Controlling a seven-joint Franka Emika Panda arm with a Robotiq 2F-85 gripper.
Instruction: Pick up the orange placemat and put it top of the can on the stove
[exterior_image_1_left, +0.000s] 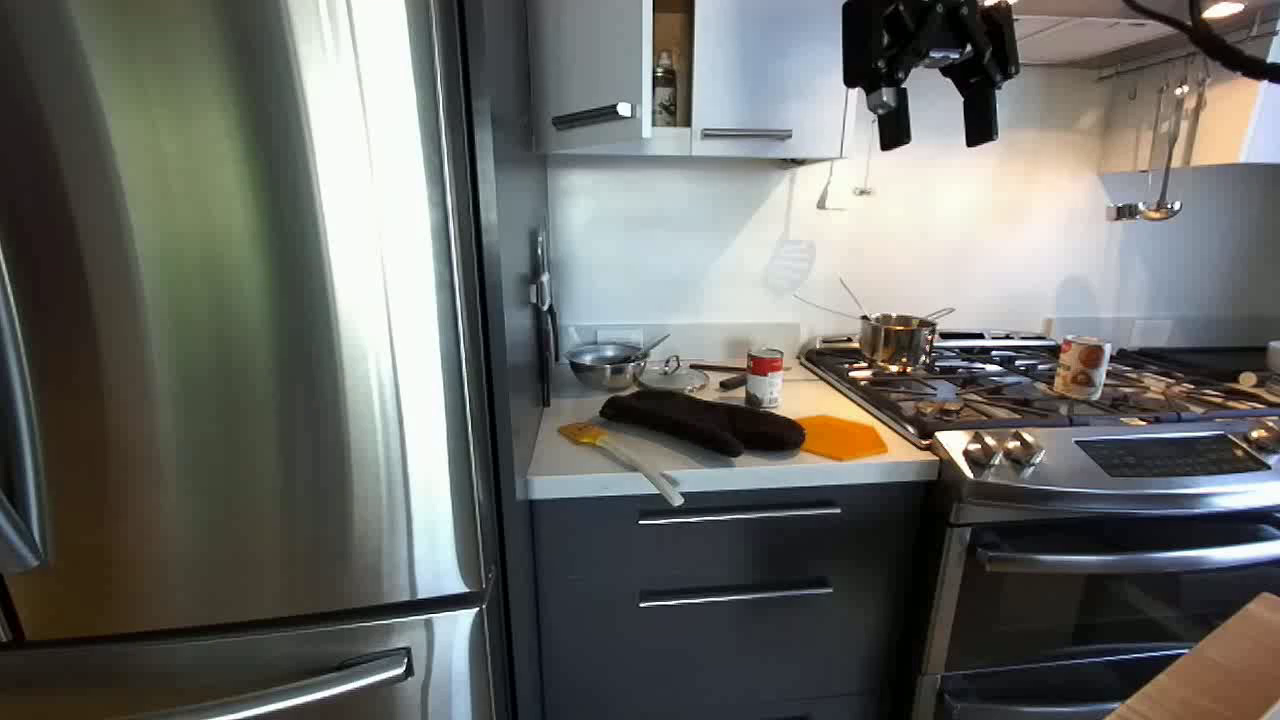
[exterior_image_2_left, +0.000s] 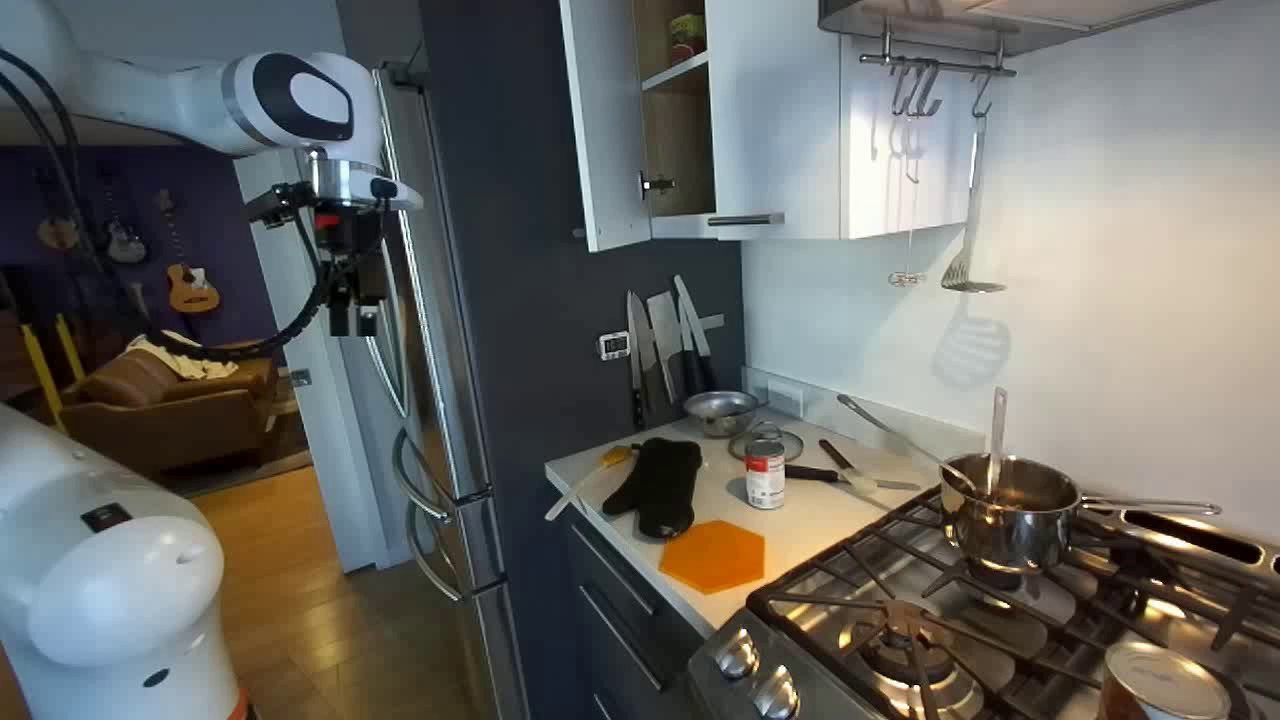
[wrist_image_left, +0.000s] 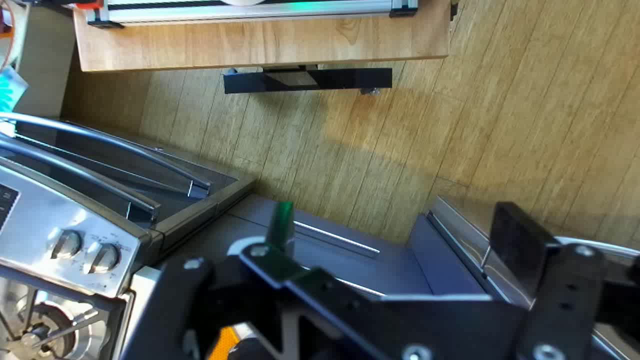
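The orange placemat (exterior_image_1_left: 846, 438) lies flat on the white counter beside the stove, in both exterior views (exterior_image_2_left: 712, 556). A sliver of the placemat (wrist_image_left: 223, 345) shows at the bottom of the wrist view. The can (exterior_image_1_left: 1082, 367) stands upright on a front burner grate of the stove (exterior_image_1_left: 1110, 492); in an exterior view the can (exterior_image_2_left: 1165, 680) is cut off by the bottom edge. My gripper (exterior_image_1_left: 938, 128) is high above and in front of the counter, away from the mat and the can. In the wrist view the gripper's fingers (wrist_image_left: 395, 225) are wide apart with nothing between them.
A dark oven mitt (exterior_image_2_left: 660, 485) touches the mat's edge. A red-and-white can (exterior_image_2_left: 765, 475), a brush (exterior_image_1_left: 625, 460), a bowl (exterior_image_1_left: 607, 366) and a lid share the counter. A steel pot (exterior_image_2_left: 1010, 515) stands on the stove. An open cabinet door (exterior_image_2_left: 605, 125) and the fridge (exterior_image_1_left: 250, 300) are nearby.
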